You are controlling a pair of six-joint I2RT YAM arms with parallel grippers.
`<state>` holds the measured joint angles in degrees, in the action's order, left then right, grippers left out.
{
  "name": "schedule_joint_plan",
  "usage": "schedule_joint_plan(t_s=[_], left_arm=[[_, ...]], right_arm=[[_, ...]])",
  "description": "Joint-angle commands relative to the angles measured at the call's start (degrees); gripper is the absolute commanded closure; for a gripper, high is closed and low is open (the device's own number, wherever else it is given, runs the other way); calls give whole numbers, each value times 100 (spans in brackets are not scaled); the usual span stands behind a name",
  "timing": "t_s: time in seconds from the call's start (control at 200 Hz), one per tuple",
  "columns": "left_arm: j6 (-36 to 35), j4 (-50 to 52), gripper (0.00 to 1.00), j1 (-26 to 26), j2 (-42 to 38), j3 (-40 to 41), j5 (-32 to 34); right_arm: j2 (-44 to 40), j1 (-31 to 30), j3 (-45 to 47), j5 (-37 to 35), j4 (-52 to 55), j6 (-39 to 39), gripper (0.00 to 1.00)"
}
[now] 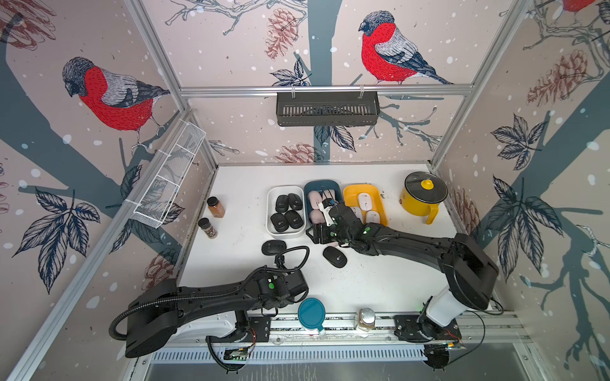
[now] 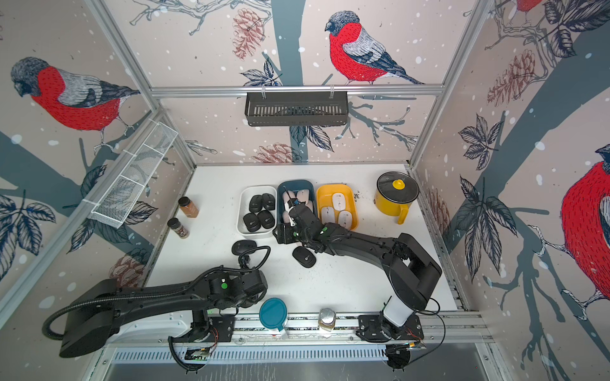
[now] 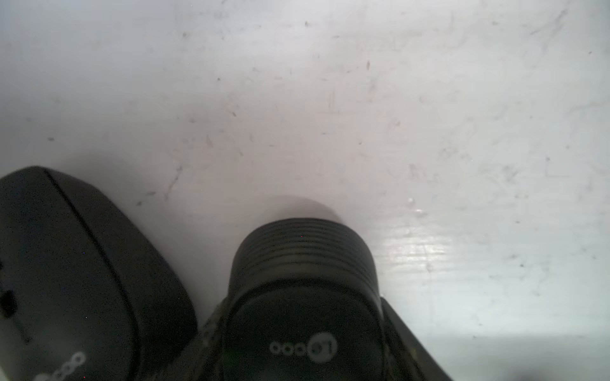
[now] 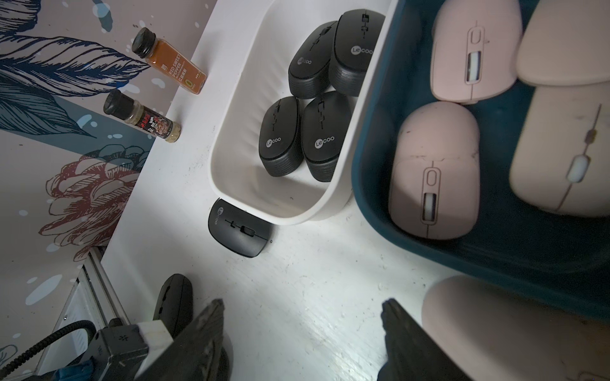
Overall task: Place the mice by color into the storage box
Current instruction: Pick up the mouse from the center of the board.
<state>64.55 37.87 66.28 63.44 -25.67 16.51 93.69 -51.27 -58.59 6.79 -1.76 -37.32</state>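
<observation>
The storage box is three bins side by side. The white bin [image 1: 271, 227] holds several black mice [image 1: 286, 211], the blue bin [image 1: 308, 189] pink mice [image 4: 435, 168], and the yellow bin [image 1: 383, 204] white mice [image 1: 364, 200]. Loose black mice lie on the table [image 1: 274, 247] [image 1: 334, 256]. My left gripper [image 3: 302, 316] is shut on a black mouse [image 3: 303, 264]; another black mouse [image 3: 76, 280] lies beside it. The wrist hides this gripper in both top views. My right gripper [image 4: 302, 313] stands open over bare table before the bins, with a pink mouse [image 4: 495, 330] just outside one finger.
Two spice jars [image 1: 216, 206] [image 1: 208, 227] stand at the table's left. A yellow lidded pot [image 1: 424, 196] is at the back right. A teal-lidded cup [image 1: 311, 315] and a glass jar [image 1: 366, 318] sit on the front rail. Baskets hang on the left [image 1: 168, 178] and back [image 1: 326, 109] walls.
</observation>
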Motion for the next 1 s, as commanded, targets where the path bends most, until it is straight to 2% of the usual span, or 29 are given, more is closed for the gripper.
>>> schedule_joint_plan(t_s=[0.0, 0.275, 0.465, 0.791, 0.991], left_arm=[[113, 231, 43, -34, 34, -89, 27], [-43, 806, 46, -500, -374, -800, 473], [-671, 901, 46, -1079, -305, -1706, 780], [-2161, -293, 45, -2672, 355, -2925, 696], [-3010, -866, 44, -3347, 1133, -3788, 485]], right_arm=[[-32, 15, -31, -35, 0, -14, 24], [-221, 114, 23, -122, 39, 5, 24], [-382, 224, 64, -200, 114, 28, 24], [-793, 424, 267, -362, 207, 55, 24], [-944, 563, 320, -388, 314, 145, 24]])
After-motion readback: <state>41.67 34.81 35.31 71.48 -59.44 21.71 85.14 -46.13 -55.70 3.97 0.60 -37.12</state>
